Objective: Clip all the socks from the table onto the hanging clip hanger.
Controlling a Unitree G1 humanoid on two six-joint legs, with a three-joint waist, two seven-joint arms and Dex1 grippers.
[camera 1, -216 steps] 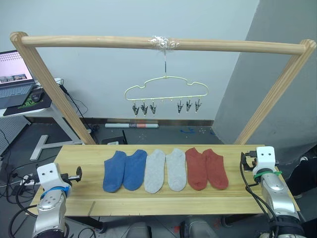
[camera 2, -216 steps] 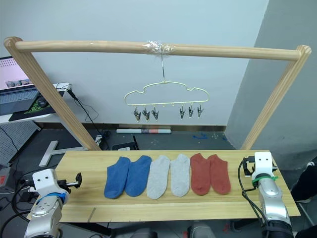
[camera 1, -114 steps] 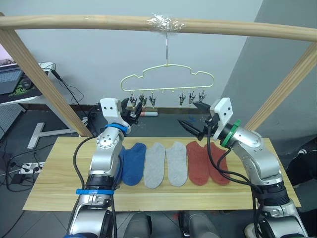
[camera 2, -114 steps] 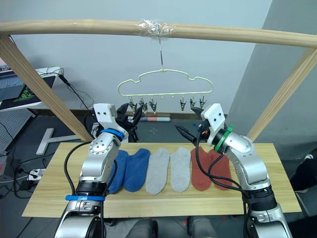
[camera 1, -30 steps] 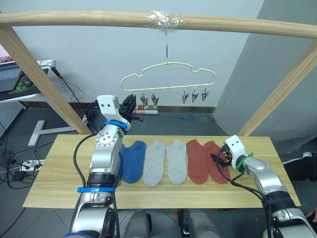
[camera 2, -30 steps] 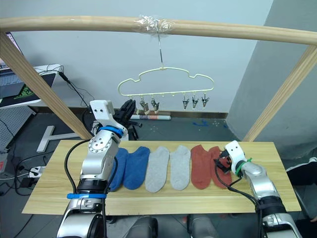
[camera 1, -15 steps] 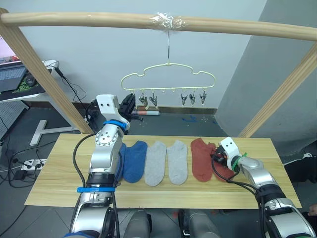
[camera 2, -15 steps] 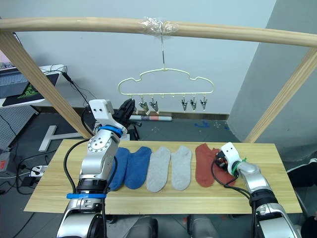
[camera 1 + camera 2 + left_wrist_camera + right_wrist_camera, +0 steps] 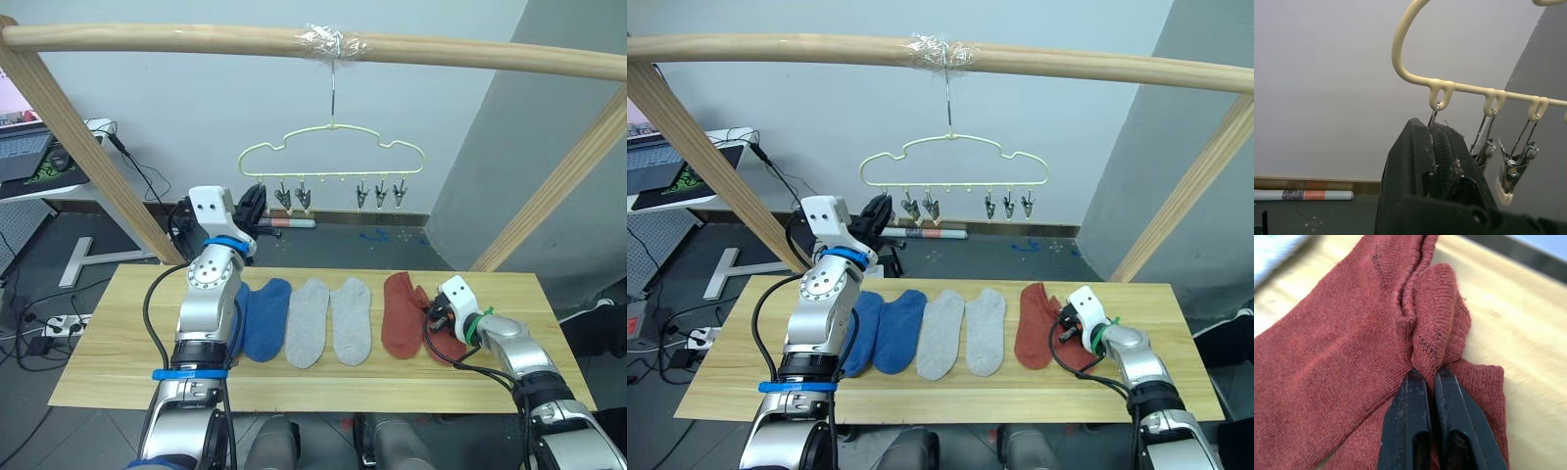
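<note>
Black fingers of my left gripper [image 9: 1442, 147] are closed on the leftmost clip [image 9: 257, 196] of the hanger [image 9: 333, 152]. Blue [image 9: 265, 318] and grey socks [image 9: 328, 319] lie flat mid-table [image 9: 118, 362]. On the right, my right gripper [image 9: 1425, 377] has its jaws pinched on a red sock [image 9: 1437, 328] cuff. Soft, floppy knit, so I'd say grabbing the cuff edge is best.
</note>
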